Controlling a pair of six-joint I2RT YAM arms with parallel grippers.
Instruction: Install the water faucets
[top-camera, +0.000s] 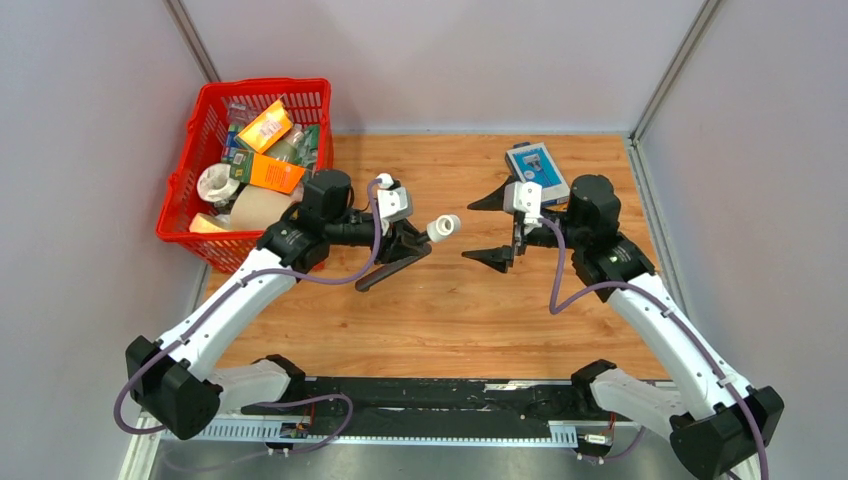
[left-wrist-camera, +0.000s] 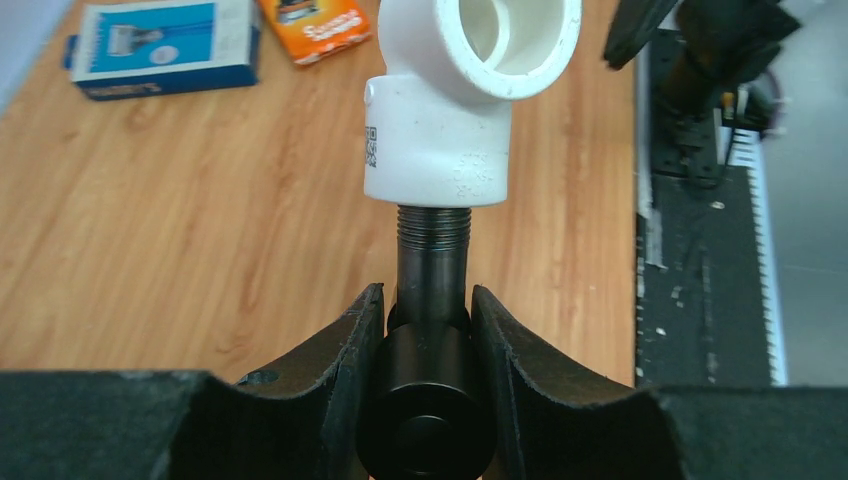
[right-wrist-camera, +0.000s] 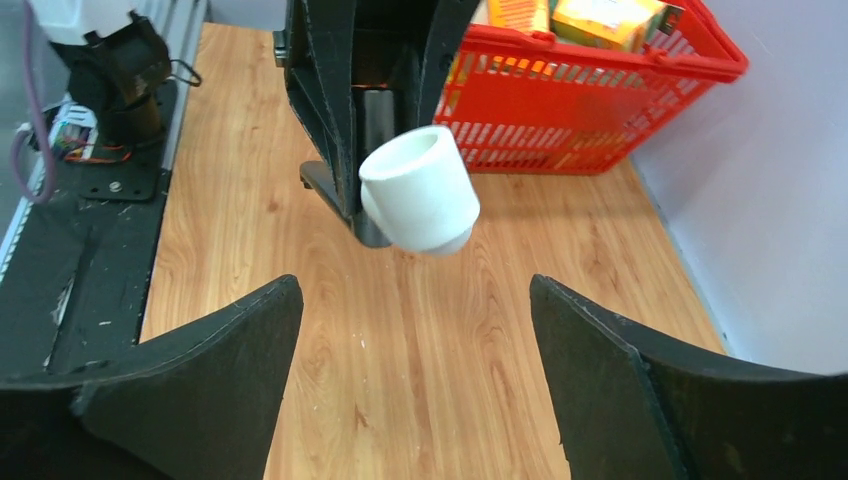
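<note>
The water faucet (left-wrist-camera: 432, 265) is a dark metal tube with a threaded end. A white plastic elbow fitting (left-wrist-camera: 440, 130) sits on that thread. My left gripper (left-wrist-camera: 427, 305) is shut on the faucet's dark body and holds it above the table, elbow pointing right. From above, the elbow (top-camera: 443, 227) sticks out past the left gripper (top-camera: 408, 243). My right gripper (top-camera: 489, 229) stands open just right of the elbow and apart from it. In the right wrist view the elbow (right-wrist-camera: 420, 190) hangs ahead of the wide-open right gripper (right-wrist-camera: 415, 292), which holds nothing.
A red basket (top-camera: 182, 190) full of packets stands at the back left, behind the left arm. A blue-and-white box (top-camera: 537, 170) lies at the back, close to the right wrist. An orange packet (left-wrist-camera: 315, 25) lies near the box (left-wrist-camera: 160, 45). A black rail (top-camera: 430, 395) runs along the near edge.
</note>
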